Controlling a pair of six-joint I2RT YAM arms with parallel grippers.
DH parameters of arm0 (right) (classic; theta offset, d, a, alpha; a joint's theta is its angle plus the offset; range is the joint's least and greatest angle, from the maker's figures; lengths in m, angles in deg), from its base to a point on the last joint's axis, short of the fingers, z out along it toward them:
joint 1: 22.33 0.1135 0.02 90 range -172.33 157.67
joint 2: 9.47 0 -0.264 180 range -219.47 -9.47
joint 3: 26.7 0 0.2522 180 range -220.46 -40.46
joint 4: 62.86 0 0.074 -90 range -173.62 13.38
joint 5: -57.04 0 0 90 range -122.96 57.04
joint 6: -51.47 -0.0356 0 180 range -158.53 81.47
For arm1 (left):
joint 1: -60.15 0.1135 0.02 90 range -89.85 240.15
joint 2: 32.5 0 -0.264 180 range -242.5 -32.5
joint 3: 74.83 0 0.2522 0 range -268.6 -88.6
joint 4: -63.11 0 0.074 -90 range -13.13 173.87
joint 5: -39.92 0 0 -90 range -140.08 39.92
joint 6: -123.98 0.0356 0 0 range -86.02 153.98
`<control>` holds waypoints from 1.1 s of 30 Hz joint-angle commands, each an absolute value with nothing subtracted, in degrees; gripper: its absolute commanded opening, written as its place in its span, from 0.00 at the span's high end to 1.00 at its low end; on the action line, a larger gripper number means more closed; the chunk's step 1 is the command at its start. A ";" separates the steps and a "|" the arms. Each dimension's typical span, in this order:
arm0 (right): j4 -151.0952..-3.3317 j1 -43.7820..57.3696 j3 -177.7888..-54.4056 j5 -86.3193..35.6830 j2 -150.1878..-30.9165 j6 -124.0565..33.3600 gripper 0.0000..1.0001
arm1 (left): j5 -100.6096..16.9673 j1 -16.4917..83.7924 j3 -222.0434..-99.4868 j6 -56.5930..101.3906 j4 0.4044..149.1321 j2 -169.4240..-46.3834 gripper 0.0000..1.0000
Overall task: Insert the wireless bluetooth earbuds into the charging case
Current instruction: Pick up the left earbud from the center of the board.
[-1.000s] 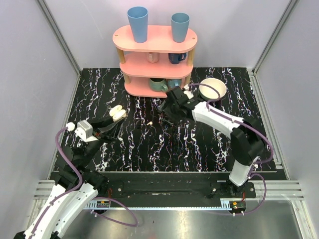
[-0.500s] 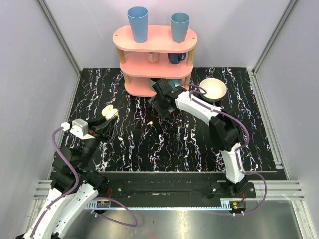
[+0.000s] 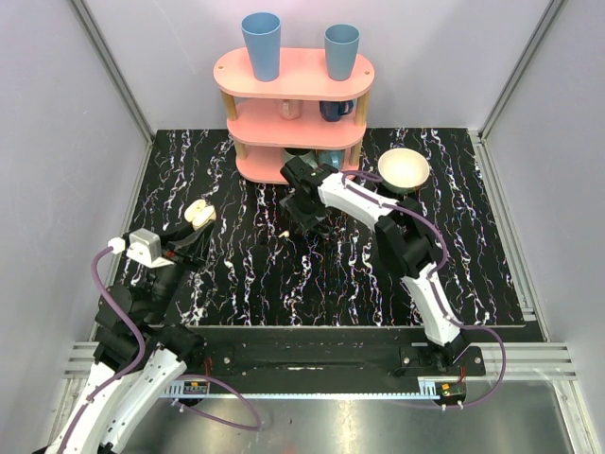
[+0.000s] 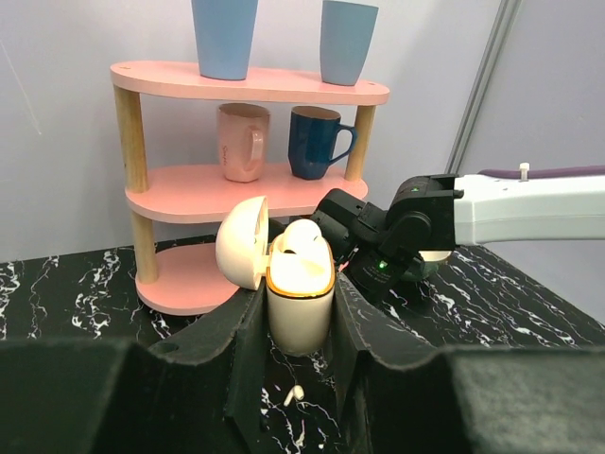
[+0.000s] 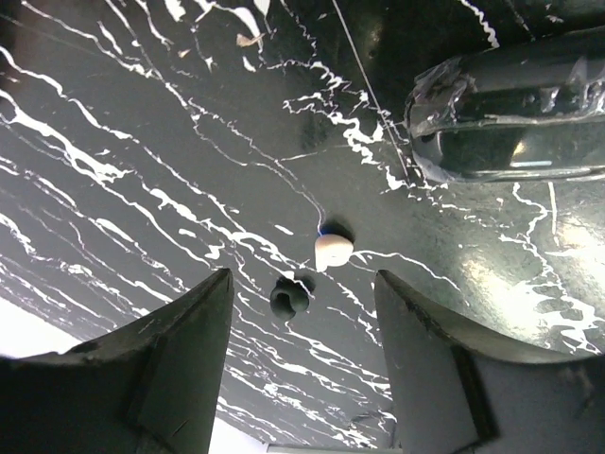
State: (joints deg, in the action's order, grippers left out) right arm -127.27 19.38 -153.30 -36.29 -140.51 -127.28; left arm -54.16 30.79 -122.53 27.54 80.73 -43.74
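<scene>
Left gripper [image 4: 301,326] is clenched on the charging case [image 4: 300,303]. Its fingers [image 4: 244,331] press both side walls, with the case upright between them and held up off the black marbled table [image 3: 492,227], over the near-left part. The lid is hinged open to the left. A seated earbud [image 4: 302,235] sits in the top of the case and pokes above the tan rim.

The loose earbud [image 5: 333,249] lies alone on the table toward the middle, well apart from the case and touching nothing. In the left wrist view it shows just under the case.

Right gripper [image 3: 302,219] hangs over that bud, close in front of the shelf. Its fingers [image 5: 180,359] are spread wide, released, gripping nothing. The bud lies between and a bit past the tips and touches neither. There is a small dark blob beside the bud; can't tell what it is.

Farther back is a pink three-tier shelf [image 3: 293,71] with two blue cups [image 3: 261,45] on top. A pink mug [image 4: 244,140] and a navy mug [image 4: 314,142] stand on the middle tier. A cream bowl [image 3: 404,168] sits on the table just right of the shelf.
</scene>
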 commanded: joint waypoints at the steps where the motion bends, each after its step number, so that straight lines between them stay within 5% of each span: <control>1: -130.58 20.29 -157.09 -36.47 -141.92 -130.02 0.33 | -56.15 30.79 -123.67 28.35 79.33 -43.13 1.00; 4: -130.76 20.21 -157.36 -36.47 -142.62 -130.73 0.43 | -56.15 30.79 -123.49 28.27 78.81 -42.78 1.00; 26: -134.01 21.35 -162.02 -36.91 -147.81 -131.61 0.44 | -56.24 30.79 -122.00 28.71 78.01 -42.34 1.00; 33: -133.92 21.35 -162.19 -37.96 -147.99 -132.31 0.53 | -56.06 30.79 -122.43 28.97 78.89 -41.99 1.00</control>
State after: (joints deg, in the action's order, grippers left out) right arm -132.30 20.95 -160.08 -35.27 -147.88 -130.54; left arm -55.10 30.79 -121.87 28.20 81.04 -42.69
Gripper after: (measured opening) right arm 0.500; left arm 0.325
